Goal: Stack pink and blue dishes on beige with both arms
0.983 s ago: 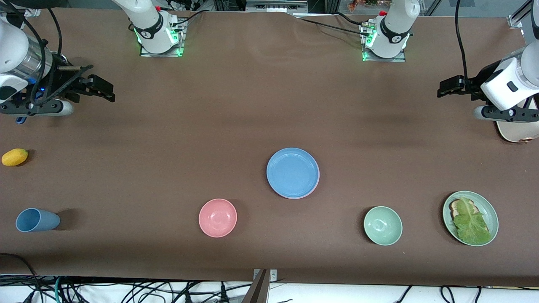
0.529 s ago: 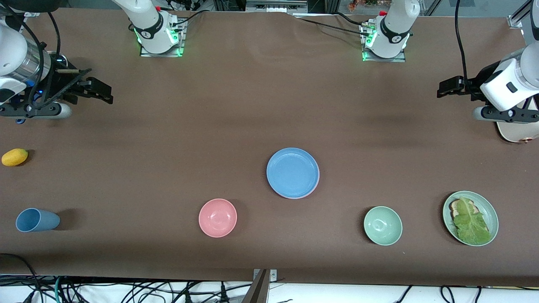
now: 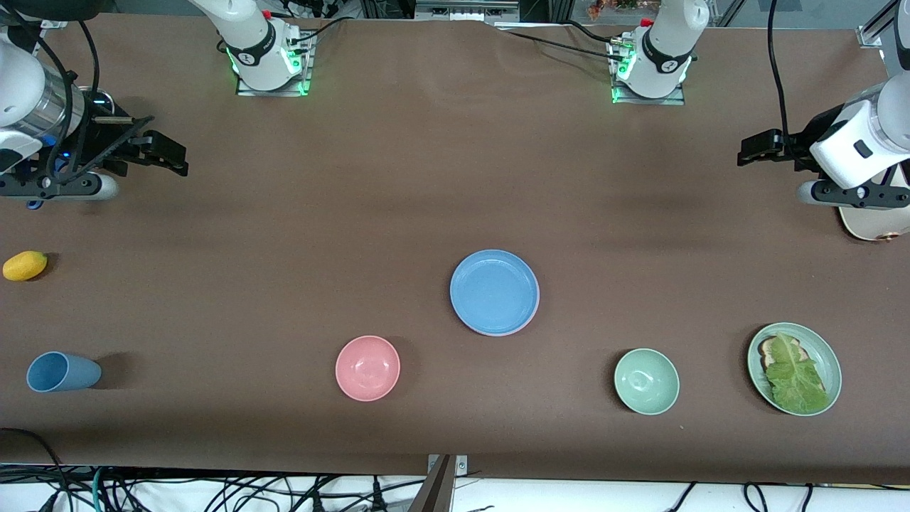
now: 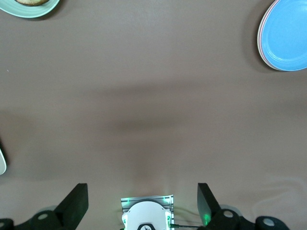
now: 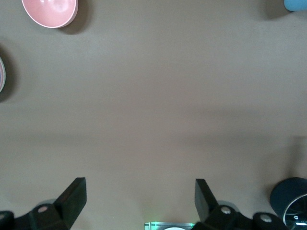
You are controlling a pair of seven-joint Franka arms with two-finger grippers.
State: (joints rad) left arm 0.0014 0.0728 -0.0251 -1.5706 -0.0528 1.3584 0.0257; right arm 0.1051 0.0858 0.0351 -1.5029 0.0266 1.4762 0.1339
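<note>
— Moved? Only the right tool (image 3: 170, 153), slightly toward its end of the surface (image 3: 398, 192).
— Both tools spread, empty; left tool (image 3: 753, 148) waits.
— Blue plate (image 3: 494, 291) tops pink plate (image 4: 261, 29), mid-surface.

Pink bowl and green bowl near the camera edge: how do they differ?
The pink bowl is pale pink and sits toward the right arm's end; the green bowl is mint green, sits toward the left arm's end, and lies slightly nearer the camera. Both are round, upright, empty and similar in size.
</note>
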